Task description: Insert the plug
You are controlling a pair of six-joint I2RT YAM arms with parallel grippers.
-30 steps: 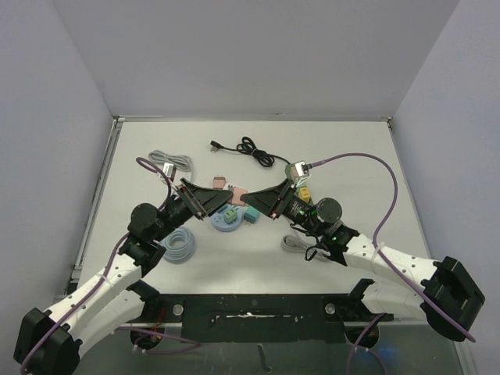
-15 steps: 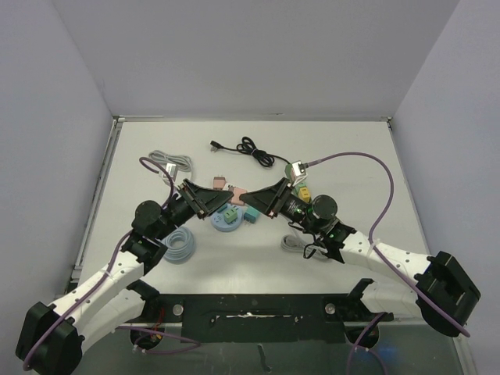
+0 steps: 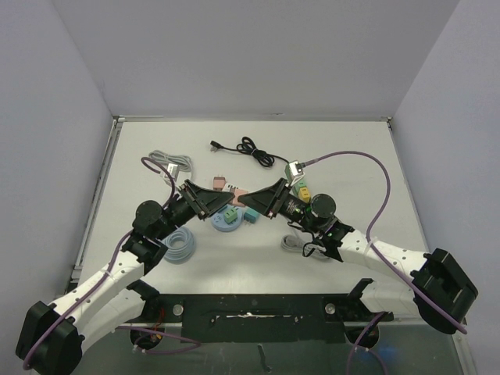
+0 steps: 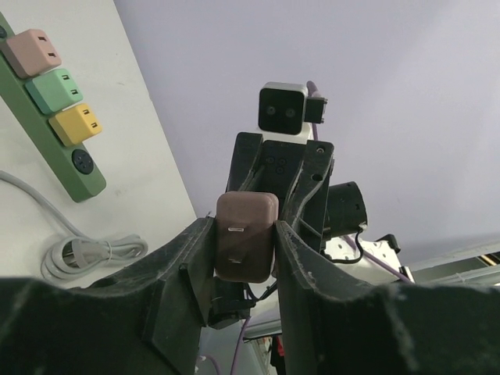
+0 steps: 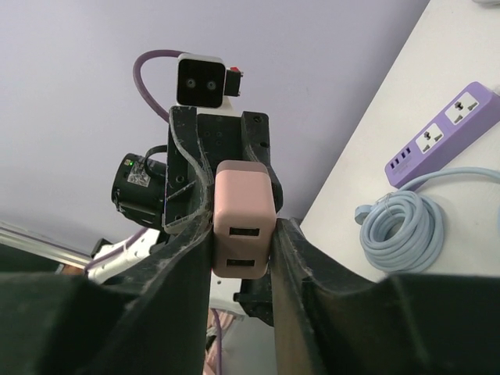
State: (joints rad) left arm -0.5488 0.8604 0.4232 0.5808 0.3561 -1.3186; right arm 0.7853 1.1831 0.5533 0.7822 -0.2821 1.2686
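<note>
A pink plug block [image 3: 239, 194] is held in the air over the middle of the table, between both grippers. My left gripper [image 3: 233, 200] is shut on it; in the left wrist view the plug [image 4: 244, 246] shows its two metal prongs between my fingers [image 4: 244, 228]. My right gripper [image 3: 247, 200] is shut on the same plug; in the right wrist view the plug [image 5: 244, 199] shows two USB ports between my fingers [image 5: 243, 234]. A green power strip [image 4: 55, 117] with pink, green and yellow sockets lies on the table behind the right arm.
A purple power strip [image 5: 445, 129] with a light blue coiled cable [image 3: 180, 244] lies by the left arm. A blue disc [image 3: 226, 223] with green blocks sits under the grippers. A black cable [image 3: 250, 148], grey cables [image 3: 172, 162] and a grey coil [image 3: 295, 242] lie around.
Both grippers have shifted only slightly, a little down. The pink plug stays between them.
</note>
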